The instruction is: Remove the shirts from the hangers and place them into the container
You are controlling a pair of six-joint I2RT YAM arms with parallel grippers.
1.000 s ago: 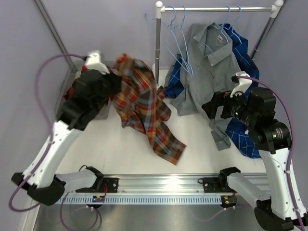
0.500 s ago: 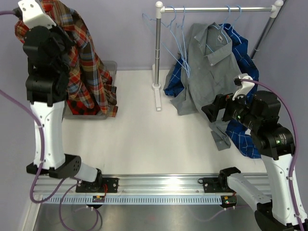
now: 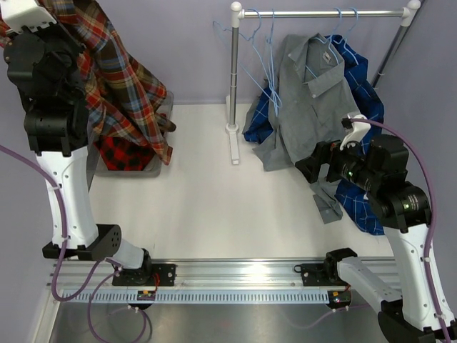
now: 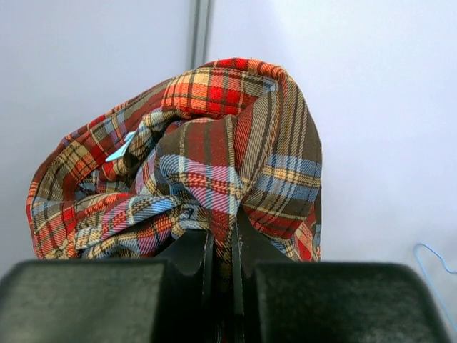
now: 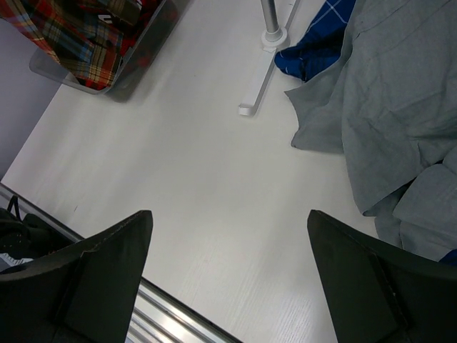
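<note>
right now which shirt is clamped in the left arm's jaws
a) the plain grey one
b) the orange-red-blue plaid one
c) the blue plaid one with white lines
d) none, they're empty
b: in the left wrist view the left arm's jaws are shut on the orange-red-blue plaid shirt, while the grey shirt and the blue plaid shirt hang at the rail.

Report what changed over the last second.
The left gripper, shut on the orange plaid shirt, swung left and up from mid-table, so the shirt now hangs over the container. The right gripper, open, barely edged left. The grey shirt, blue shirt and hangers stayed put.
</note>
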